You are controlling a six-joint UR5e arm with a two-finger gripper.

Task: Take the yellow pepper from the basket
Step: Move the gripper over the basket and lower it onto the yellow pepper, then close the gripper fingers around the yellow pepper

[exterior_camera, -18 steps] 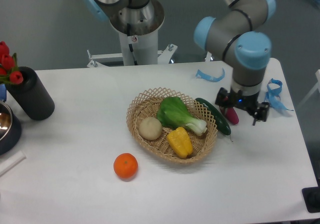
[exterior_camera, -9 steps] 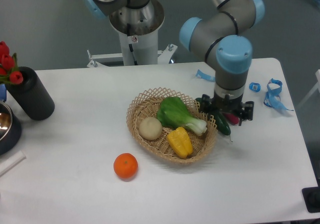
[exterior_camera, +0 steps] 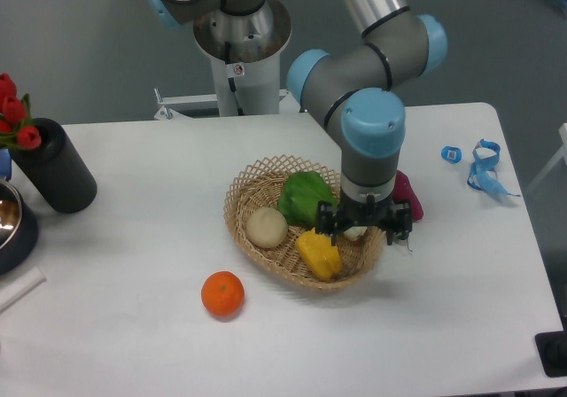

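**Arm swings left over the basket**

Where a second ago the gripper (exterior_camera: 364, 229) hung past the basket's right side, over the bare table, it now sits above the right half of the basket (exterior_camera: 244, 193), having travelled left across both earlier frames. Its jaws point down and stand spread, with nothing between them. The pepper (exterior_camera: 317, 252) lies where it lay before, in the front of the basket, just left of and below the gripper; no contact shows. The arm now covers the cucumber and part of the green leafy vegetable (exterior_camera: 301, 196), both plain earlier. A magenta thing (exterior_camera: 407, 195) shows behind the wrist. The beige ball (exterior_camera: 266, 227) in the basket and the orange (exterior_camera: 222, 293) on the table have not moved.
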